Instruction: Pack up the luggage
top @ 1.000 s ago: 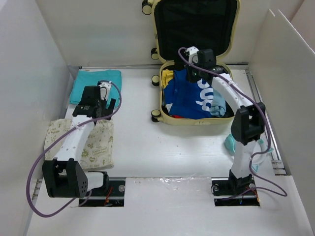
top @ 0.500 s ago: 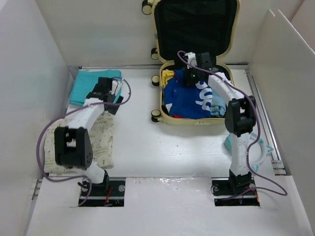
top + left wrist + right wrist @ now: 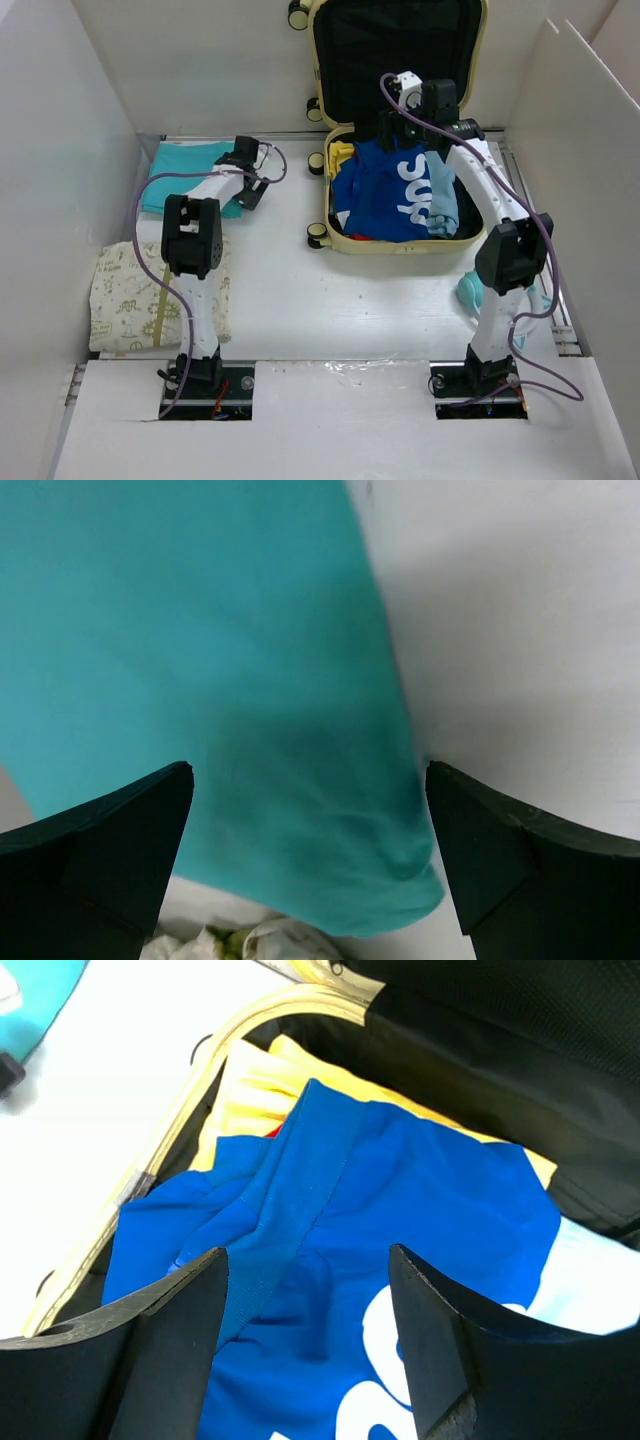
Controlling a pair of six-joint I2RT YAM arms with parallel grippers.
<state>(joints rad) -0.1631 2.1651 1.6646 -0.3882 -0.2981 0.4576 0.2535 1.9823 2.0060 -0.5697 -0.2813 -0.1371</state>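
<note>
The luggage (image 3: 385, 247) is a pale yellow suitcase lying open at the back right, with its black-lined lid upright. In it lie a blue shirt (image 3: 375, 195) with white letters, a yellow garment (image 3: 341, 155) and a pale blue one (image 3: 442, 205). My right gripper (image 3: 395, 130) hovers over the back of the shirt (image 3: 420, 1200), open and empty (image 3: 308, 1255). A folded teal cloth (image 3: 185, 170) lies at the back left. My left gripper (image 3: 250, 185) hangs open above the cloth's right edge (image 3: 200, 660), holding nothing (image 3: 310, 770).
A cream floral cloth (image 3: 130, 300) lies at the near left; its edge shows in the left wrist view (image 3: 250, 942). A mint-coloured item (image 3: 468, 292) sits beside the right arm. White walls (image 3: 60, 180) close in both sides, and a raised lip runs along the front.
My right gripper opened, let go of the blue shirt and lifted slightly. My left arm stretched forward and to the right, from the floral cloth to the teal cloth's right edge.
</note>
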